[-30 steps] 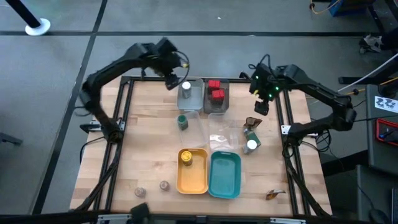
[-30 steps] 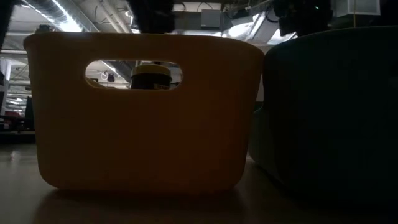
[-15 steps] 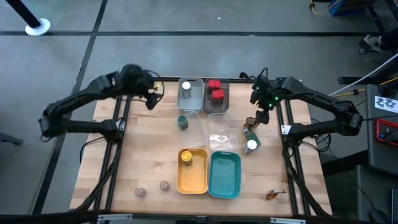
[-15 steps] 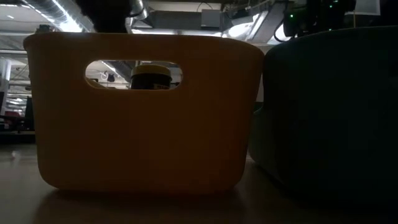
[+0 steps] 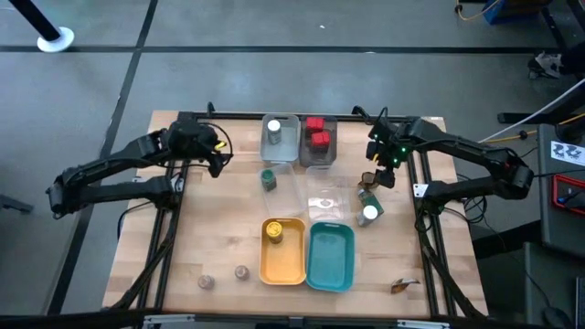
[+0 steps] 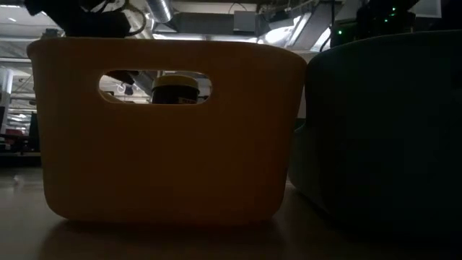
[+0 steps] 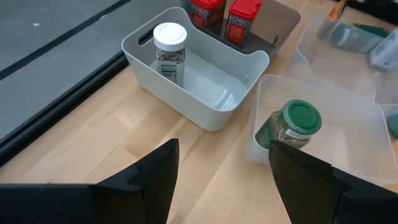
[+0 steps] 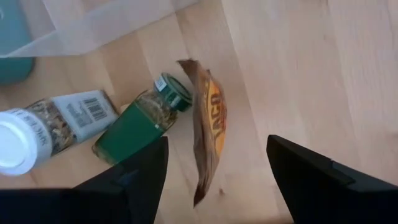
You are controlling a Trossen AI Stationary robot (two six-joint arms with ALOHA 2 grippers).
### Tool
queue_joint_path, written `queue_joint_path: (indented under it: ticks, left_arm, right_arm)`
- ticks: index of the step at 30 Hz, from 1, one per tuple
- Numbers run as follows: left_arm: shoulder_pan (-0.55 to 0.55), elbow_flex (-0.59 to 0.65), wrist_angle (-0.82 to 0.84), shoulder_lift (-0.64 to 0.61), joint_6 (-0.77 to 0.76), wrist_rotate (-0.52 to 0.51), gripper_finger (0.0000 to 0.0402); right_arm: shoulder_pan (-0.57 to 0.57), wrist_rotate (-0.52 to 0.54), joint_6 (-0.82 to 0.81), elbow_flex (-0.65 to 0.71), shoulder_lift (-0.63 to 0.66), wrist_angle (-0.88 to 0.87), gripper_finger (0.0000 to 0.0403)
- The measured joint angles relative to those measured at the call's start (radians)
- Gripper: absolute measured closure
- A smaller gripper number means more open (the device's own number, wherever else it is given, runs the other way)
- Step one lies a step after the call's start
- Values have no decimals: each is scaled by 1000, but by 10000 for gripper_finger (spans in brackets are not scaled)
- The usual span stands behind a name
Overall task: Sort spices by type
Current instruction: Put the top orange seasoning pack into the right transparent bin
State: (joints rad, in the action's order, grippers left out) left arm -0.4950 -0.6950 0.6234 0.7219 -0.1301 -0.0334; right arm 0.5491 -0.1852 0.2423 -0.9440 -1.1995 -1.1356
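A robotics lab or industrial test space is showing here. The wooden surface [image 5: 219, 228] is sitting in a black metal frame [image 5: 179, 155] on a grey concrete floor [image 5: 82, 100] crossed by dark lines. Loose cables [image 5: 539, 119] are trailing at the right, beside a fiducial marker sheet [image 5: 569, 151]. Beyond the surface, exposed ceiling ducts [image 6: 224, 14] and strip lights [image 6: 72, 13] are running overhead.

Spice count on the table [image 5: 219, 247]

Two red tins [image 5: 317, 132], two white-lidded jars [image 5: 273, 128], two green-lidded jars [image 5: 268, 177], one yellow jar [image 5: 274, 232], two small brown jars [image 5: 241, 272], two packets [image 5: 369, 178].
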Motion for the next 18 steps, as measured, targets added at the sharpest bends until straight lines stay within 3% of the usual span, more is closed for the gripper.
queue_joint_path:
  ticks: [11,14,18]
  left_arm:
    - [26,153,-199,-68,-1,5,169]
    - [55,184,-262,-67,-11,7,169]
    - [105,223,-346,-67,-27,11,169]
  right_arm:
    - [0,-9,10,156,0,168,137]
    - [0,-9,10,192,0,235,166]
    - [0,-7,10,215,0,296,233]
